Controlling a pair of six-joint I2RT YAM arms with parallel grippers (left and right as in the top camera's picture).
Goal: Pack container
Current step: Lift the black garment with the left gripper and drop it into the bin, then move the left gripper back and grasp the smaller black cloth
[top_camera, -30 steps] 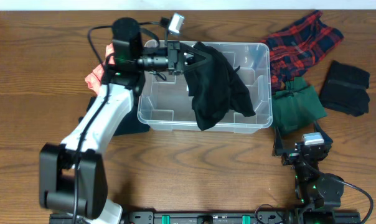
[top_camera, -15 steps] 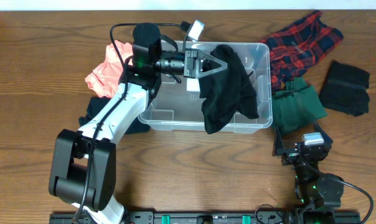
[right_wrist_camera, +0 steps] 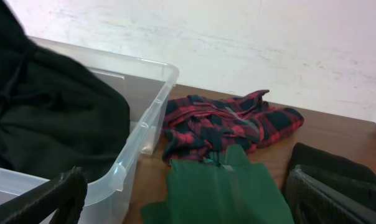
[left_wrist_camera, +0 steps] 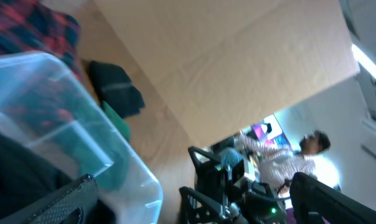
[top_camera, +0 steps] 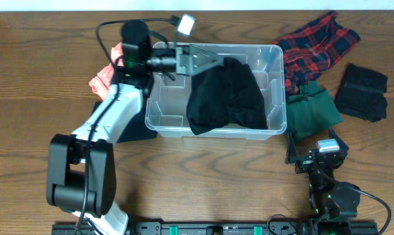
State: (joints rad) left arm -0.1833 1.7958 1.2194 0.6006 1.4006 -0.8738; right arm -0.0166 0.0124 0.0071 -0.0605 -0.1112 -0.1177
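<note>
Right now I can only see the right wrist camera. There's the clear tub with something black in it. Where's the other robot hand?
Observer: The left gripper is above the far side of the container. Its jaws are open and it holds nothing.
Operator: Are there more clothes that I can't see?
Observer: Yes. A pink cloth lies on the table to the left of the container, outside it.
Operator: Anything else over there?
Observer: A dark cloth lies by the container's left side, partly under the left arm.
</note>
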